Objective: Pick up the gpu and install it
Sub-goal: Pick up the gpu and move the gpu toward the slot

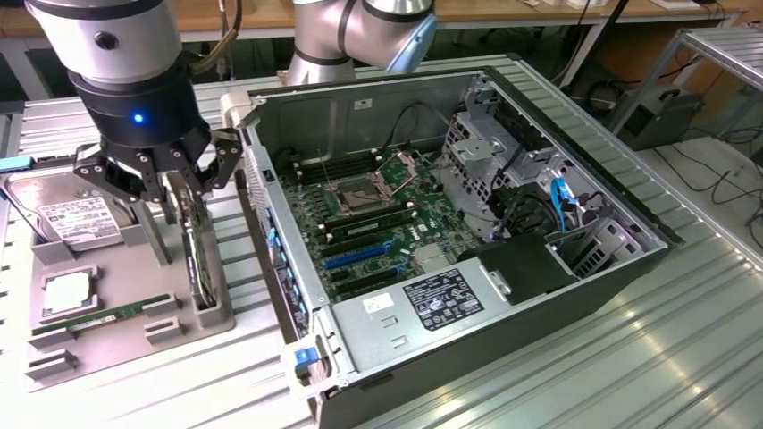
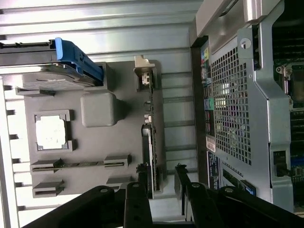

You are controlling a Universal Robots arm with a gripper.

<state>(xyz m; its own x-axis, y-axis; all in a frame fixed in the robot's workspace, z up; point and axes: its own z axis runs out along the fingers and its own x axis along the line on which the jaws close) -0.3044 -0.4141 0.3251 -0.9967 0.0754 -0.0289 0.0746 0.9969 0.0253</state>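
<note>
gripper (image 1: 167, 189) — part open, holding nothing | poised over upright gpu (image 1: 203, 259) in grey tray (image 1: 125, 268) | bench (image 1: 596, 357) — open computer case (image 1: 477, 223) alongside

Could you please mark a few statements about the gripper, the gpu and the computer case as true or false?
1. The jaws of the black gripper stand open. True.
2. The dark, flat gpu card is seated on the green motherboard. False: it stands on edge in the grey plastic tray, below the gripper.
3. The black metal computer case lies with its side open, so the motherboard shows. True.
4. The silver boxy hard drive with the white label sits inside the case. False: it lies on the tray, at the exterior view's left.
</note>
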